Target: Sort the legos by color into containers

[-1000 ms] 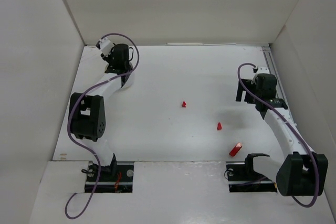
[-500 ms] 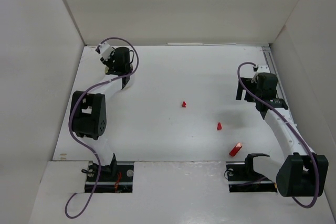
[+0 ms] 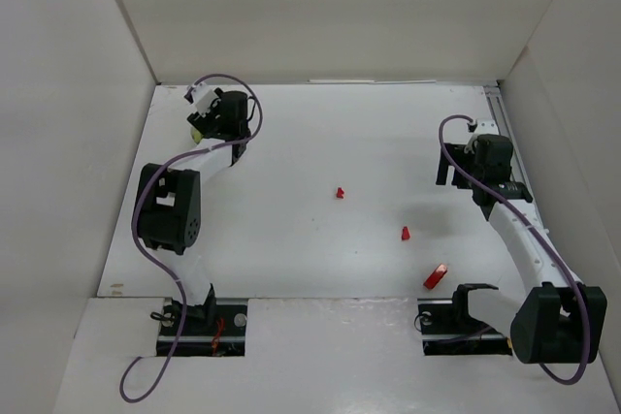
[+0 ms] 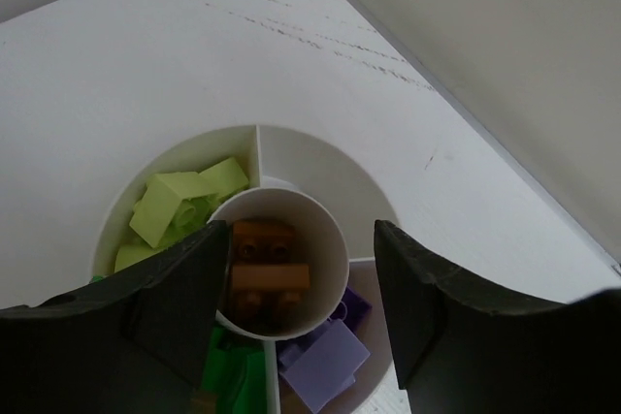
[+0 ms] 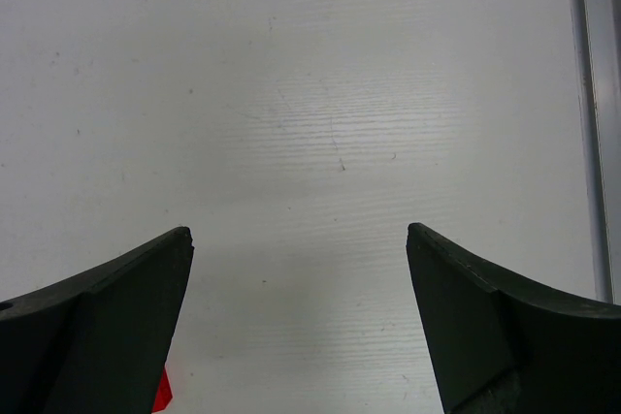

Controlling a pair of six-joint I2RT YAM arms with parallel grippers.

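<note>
In the left wrist view the round white dish (image 4: 309, 168) lies right below my open left gripper (image 4: 301, 239). Its centre cup holds orange-brown legos (image 4: 268, 270). Lime-yellow legos (image 4: 177, 207) fill the left compartment, green ones (image 4: 228, 367) the near one, and pale purple ones (image 4: 328, 360) the right one. The far right compartment is bare. In the top view the left gripper (image 3: 221, 119) hides most of the dish, with a lime bit (image 3: 197, 132) showing. Three red legos (image 3: 341, 192), (image 3: 406, 233), (image 3: 436, 276) lie on the table. My right gripper (image 3: 449, 177) is open and empty.
White walls close in the table at the back and on both sides, and the dish sits in the far left corner. The right wrist view shows the right gripper (image 5: 299, 235) over bare table, a red sliver (image 5: 162, 393) at the lower left, and a metal rail (image 5: 594, 94) along the right edge.
The left gripper has lowered slightly and turned over the dish, uncovering a lime bit at its left. The right arm and the red legos have not moved.
</note>
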